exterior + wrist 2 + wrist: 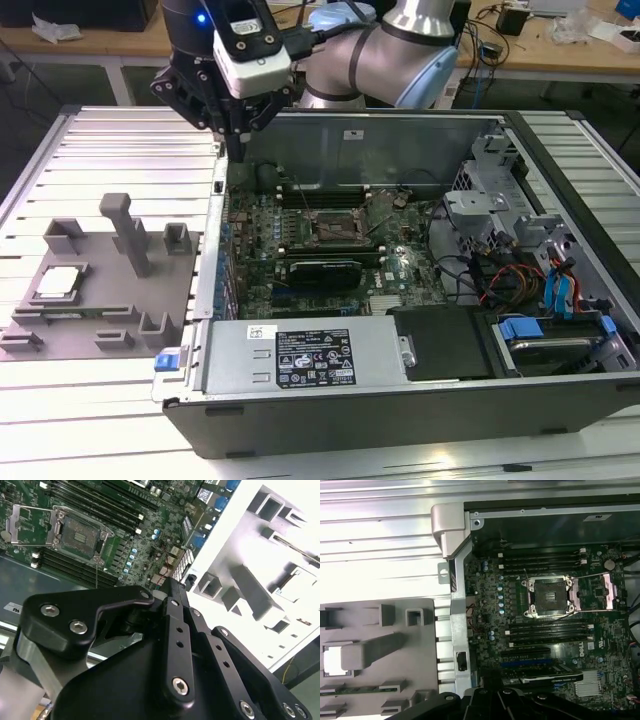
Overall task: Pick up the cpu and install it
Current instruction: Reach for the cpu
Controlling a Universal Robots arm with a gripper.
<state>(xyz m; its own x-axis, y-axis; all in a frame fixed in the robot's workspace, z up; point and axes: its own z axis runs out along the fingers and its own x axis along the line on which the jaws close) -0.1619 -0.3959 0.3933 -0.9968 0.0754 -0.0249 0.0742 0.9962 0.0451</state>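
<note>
Well apart: cpu point(58, 283) on grey fixture point(105, 305), tool point(237, 150) together, empty, above case wall point(213, 262)

In the first wrist view the small silvery-white square cpu point(331, 662) lies near the picture's left edge, half covered by a grey plastic post point(372, 650). Glare in the second wrist view bleaches the grey moulded tray point(235, 540), seemingly swallowing its contents.

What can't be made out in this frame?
First wrist view: the cpu is partly hidden behind a gray post.
Exterior view: the socket has contacts too small to judge.
Second wrist view: the gripper covers much of the board.
</note>
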